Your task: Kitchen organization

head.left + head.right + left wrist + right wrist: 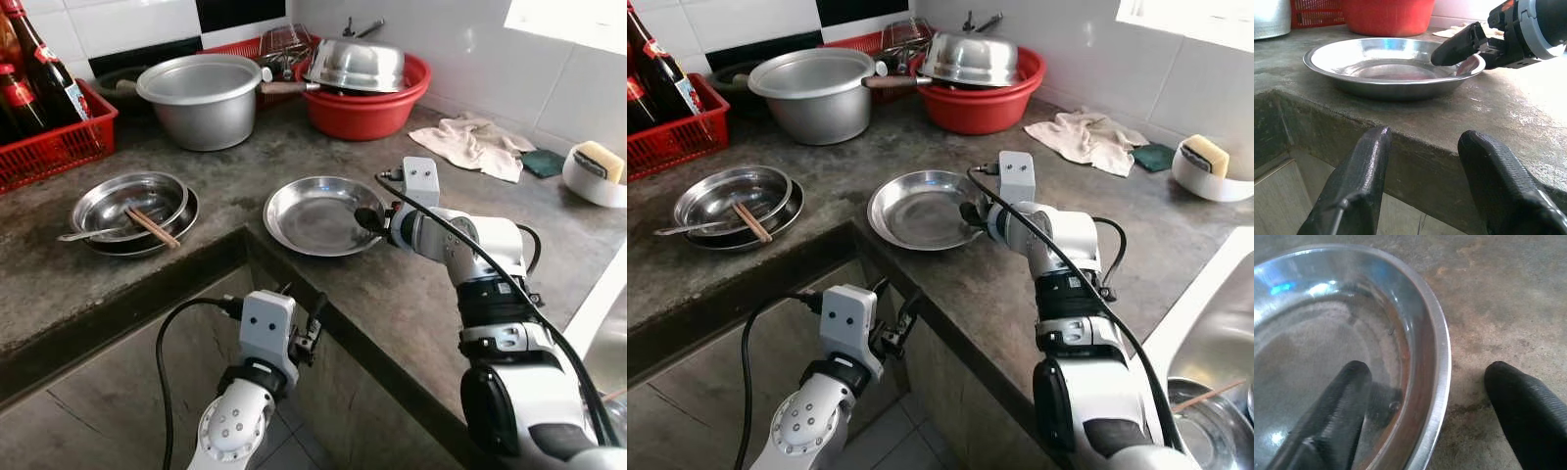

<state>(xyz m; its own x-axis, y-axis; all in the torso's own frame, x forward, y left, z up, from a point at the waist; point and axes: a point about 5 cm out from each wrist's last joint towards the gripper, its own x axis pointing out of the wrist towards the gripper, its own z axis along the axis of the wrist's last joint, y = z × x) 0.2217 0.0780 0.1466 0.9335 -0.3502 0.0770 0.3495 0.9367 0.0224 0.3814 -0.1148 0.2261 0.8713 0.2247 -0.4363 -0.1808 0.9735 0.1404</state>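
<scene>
My left gripper [312, 338] hung spread below the bench [392, 284] edge, idle. On the bench, my right gripper [1422, 396] stood spread astride the right rim of the empty steel plate [313, 215], one finger inside, one outside. I judged this the grasping step; next I needed to close on the rim and lift. Beyond sat stacked plates with chopsticks [150, 226].

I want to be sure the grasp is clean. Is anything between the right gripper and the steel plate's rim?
Nothing visible. The right gripper is open and straddles the rim of the plate: one finger inside the dish, the other outside over the bare counter.
</scene>
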